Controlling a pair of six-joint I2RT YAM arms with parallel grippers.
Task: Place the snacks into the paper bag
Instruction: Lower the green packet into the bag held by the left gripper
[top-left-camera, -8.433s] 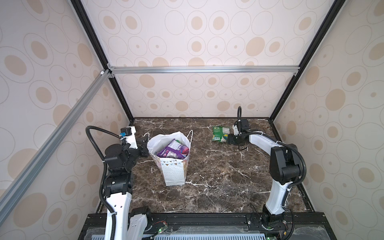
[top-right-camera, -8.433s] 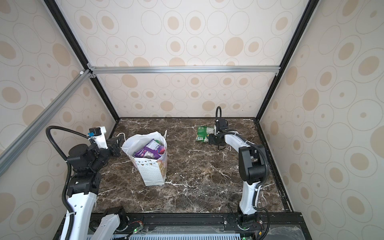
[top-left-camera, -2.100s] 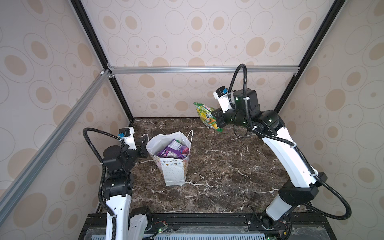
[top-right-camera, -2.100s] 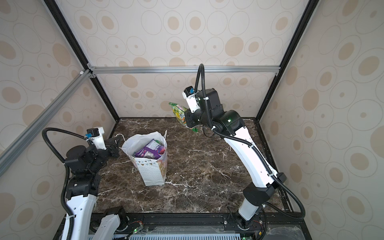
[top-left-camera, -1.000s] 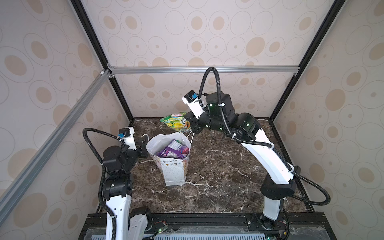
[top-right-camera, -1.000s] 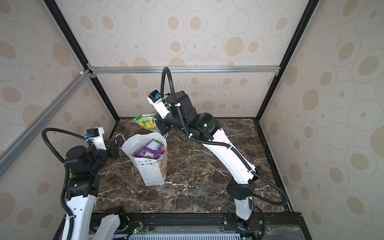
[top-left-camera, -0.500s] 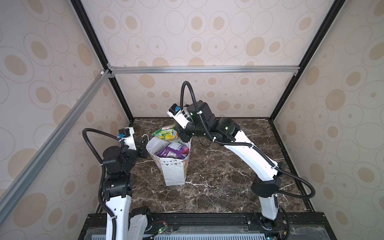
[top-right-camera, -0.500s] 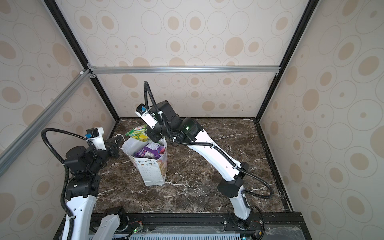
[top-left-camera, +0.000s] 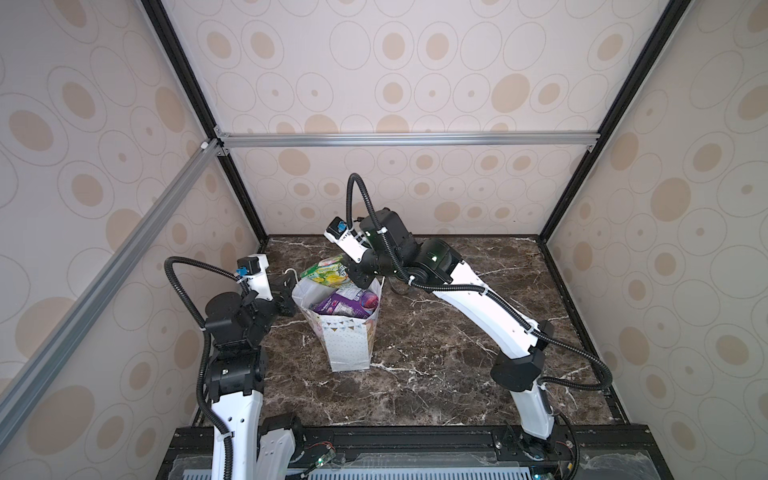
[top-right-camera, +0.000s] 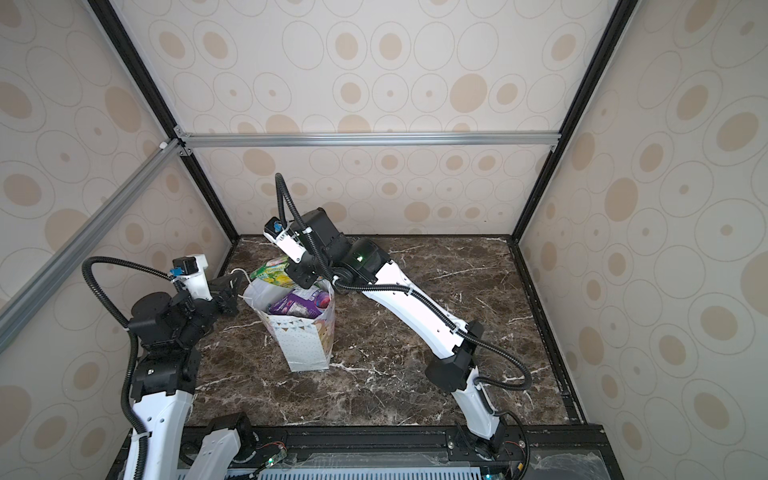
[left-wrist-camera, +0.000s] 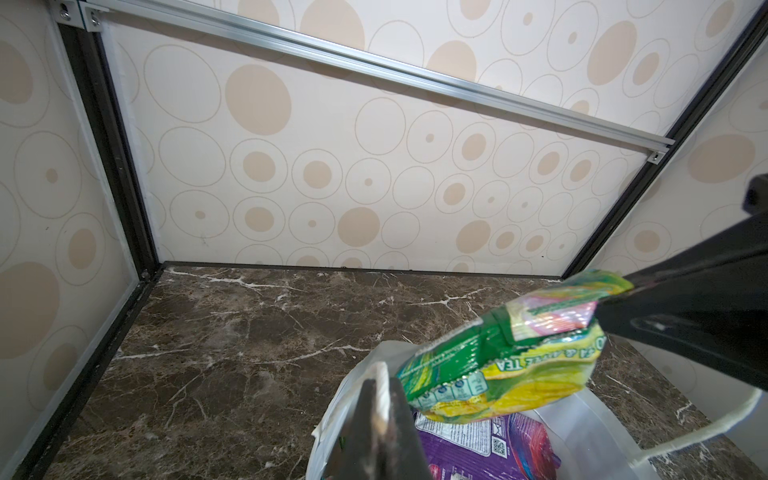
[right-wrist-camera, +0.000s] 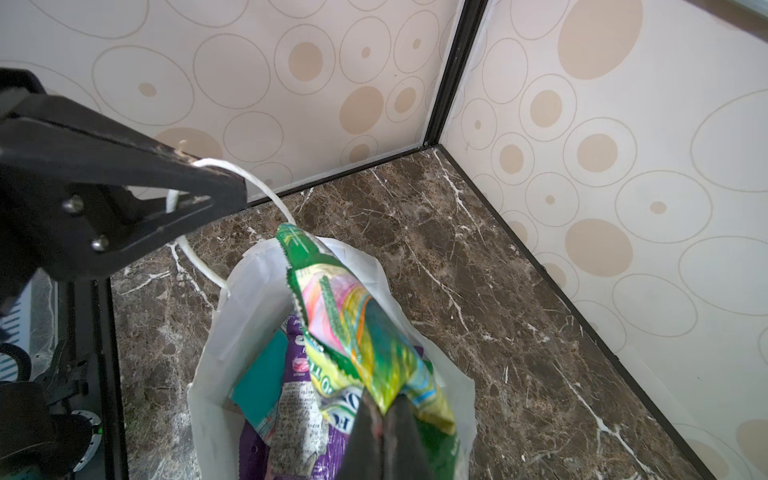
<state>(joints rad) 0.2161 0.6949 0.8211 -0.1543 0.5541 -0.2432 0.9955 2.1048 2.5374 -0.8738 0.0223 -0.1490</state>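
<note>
Above the open mouth of the paper bag (top-left-camera: 349, 345) on the worktop (top-left-camera: 436, 374), green packet (top-left-camera: 326, 272) pinched in closed right jaws, left jaws clamped on the bag's cord handle (right-wrist-camera: 259, 185), purple packet (top-left-camera: 345, 303) and teal packet (right-wrist-camera: 259, 382) inside

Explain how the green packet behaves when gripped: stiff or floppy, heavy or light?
Probably pliable, not rigid: the green packet is creased and crumpled around the grip of the right pincer. Likely light: held by one end, it juts out over the paper bag with little sag. Its glossy film may slip.
</note>
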